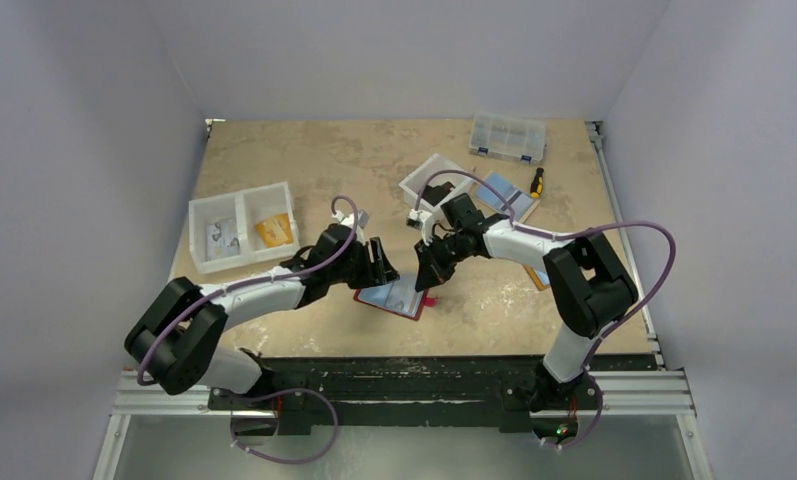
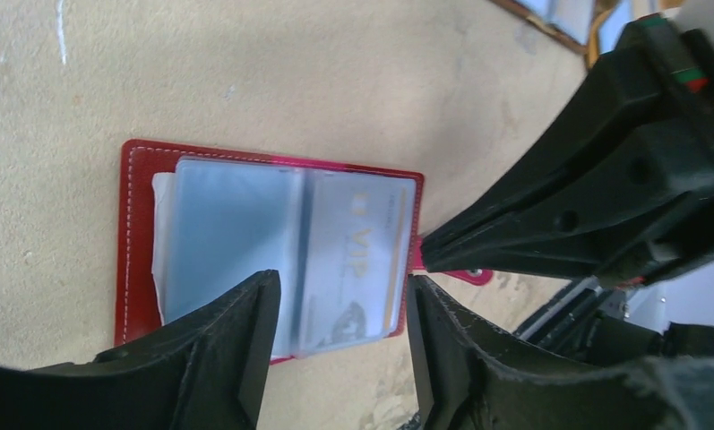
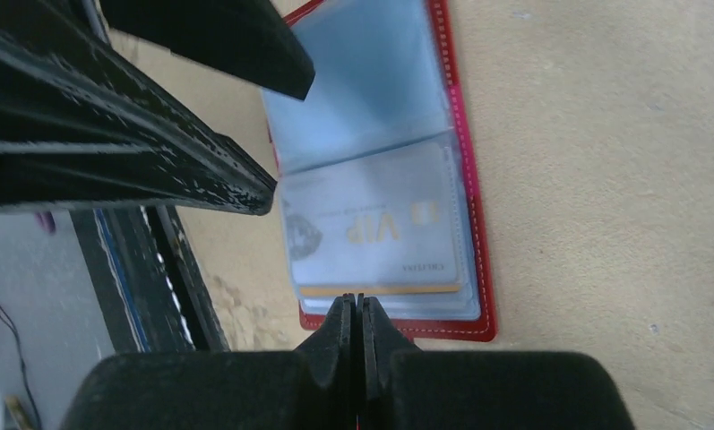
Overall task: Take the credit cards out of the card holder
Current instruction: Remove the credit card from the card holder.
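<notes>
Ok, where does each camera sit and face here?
Top external: above and behind, looking down on the table; left gripper and right gripper meet over the card holder.
Left wrist: looks down at the card holder; own fingers below, right gripper at right.
Right wrist: same, own shut fingers below.
Shared: both wrist views show the VIP card.

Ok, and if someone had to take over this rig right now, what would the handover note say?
Left gripper: jaws open, hovering over the open card holder, touching nothing that I can see.
Right gripper: jaws shut at the holder's strap edge. Whether they pinch the strap tab is unclear.
The holder lies open on the table, between the arms. A pale VIP card sits inside a clear sleeve. The other page looks blue; I cannot tell whether it holds a card.
Done: holder opened.
Left: pull every card out; none is out yet.
</notes>
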